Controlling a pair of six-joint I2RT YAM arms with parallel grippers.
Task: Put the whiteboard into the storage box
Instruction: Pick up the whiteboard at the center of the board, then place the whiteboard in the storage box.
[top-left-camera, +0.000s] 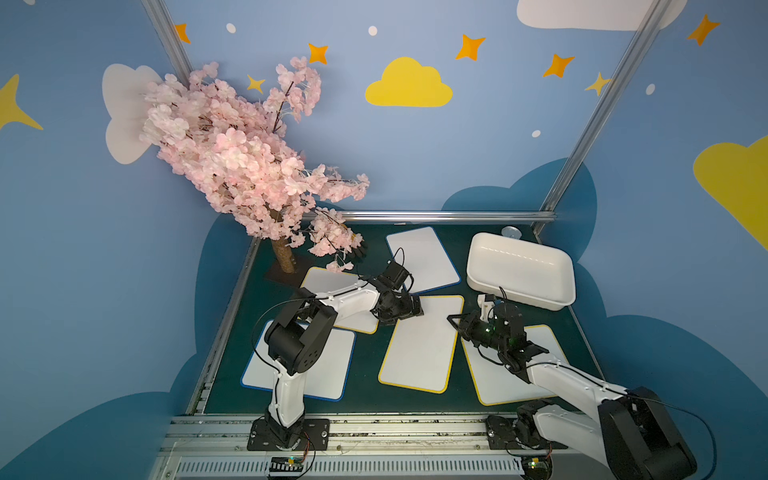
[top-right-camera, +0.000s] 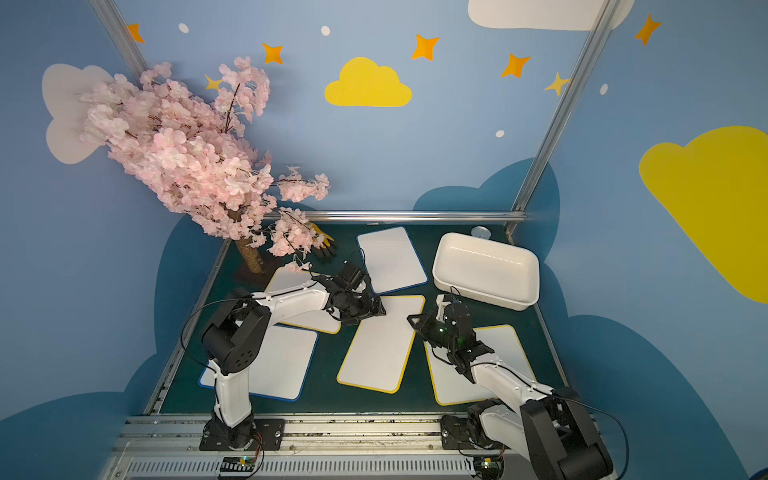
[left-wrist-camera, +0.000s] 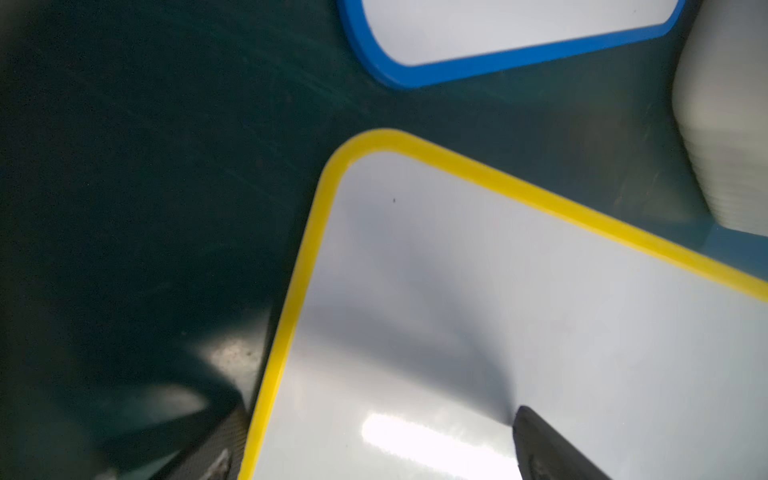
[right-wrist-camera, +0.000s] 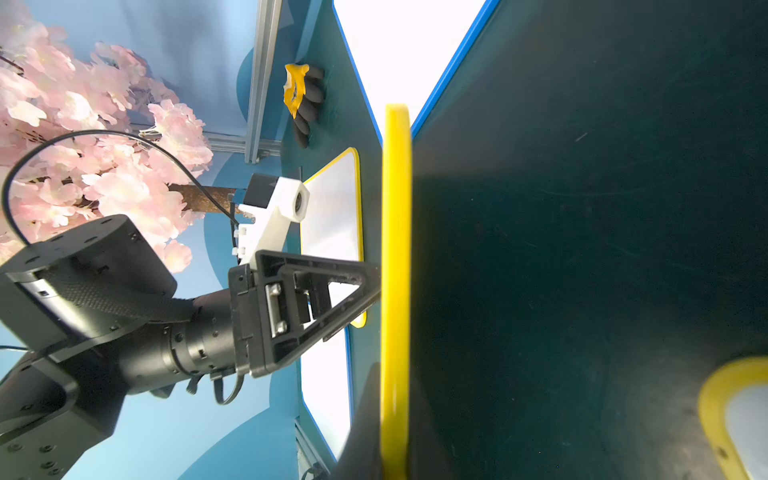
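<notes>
Pinching the thin yellow rim of the glossy, round-cornered whiteboard (top-left-camera: 419, 349) with the right gripper (top-left-camera: 454, 321), jaws closed on its edge. Spreading the left gripper (top-left-camera: 409, 311) wide, one finger (left-wrist-camera: 548, 449) pressing the slick face. Sitting mid-mat (top-left-camera: 365, 386), near the smooth white plastic storage box (top-left-camera: 521, 300), not inside.

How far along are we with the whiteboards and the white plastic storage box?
Done: nothing; the white plastic storage box is empty. In hand: right gripper shut on the edge of the centre yellow-framed whiteboard, left gripper open at its far corner. Left: lift it into the box.
</notes>
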